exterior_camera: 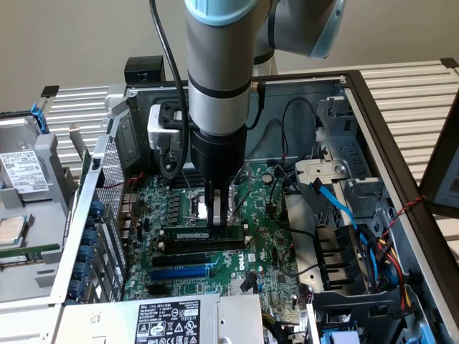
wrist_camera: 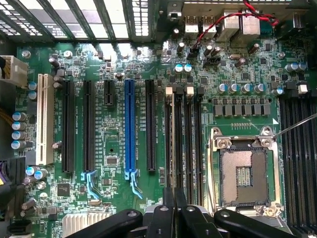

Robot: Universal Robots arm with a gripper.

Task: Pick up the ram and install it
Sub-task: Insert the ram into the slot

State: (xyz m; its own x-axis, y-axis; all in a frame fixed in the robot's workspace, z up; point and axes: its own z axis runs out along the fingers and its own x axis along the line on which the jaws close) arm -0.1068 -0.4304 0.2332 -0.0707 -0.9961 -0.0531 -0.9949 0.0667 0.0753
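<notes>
In the open case [exterior_camera: 373,115], my claw [exterior_camera: 219,221], nearly closed, grips the ram [exterior_camera: 186,234], which seems seated on the motherboard [exterior_camera: 272,251] but not yet released.

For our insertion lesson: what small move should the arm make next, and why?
Probably a small straight push down: the end effector grips the ram upright, low on the motherboard, parallel to the black slot beside it; whether it is seated I can't tell.

Inside the open computer case [exterior_camera: 380,136], a green motherboard [exterior_camera: 269,247] carries a blue slot [wrist_camera: 129,129], black slots [wrist_camera: 150,129] and a CPU socket [wrist_camera: 242,173].
</notes>
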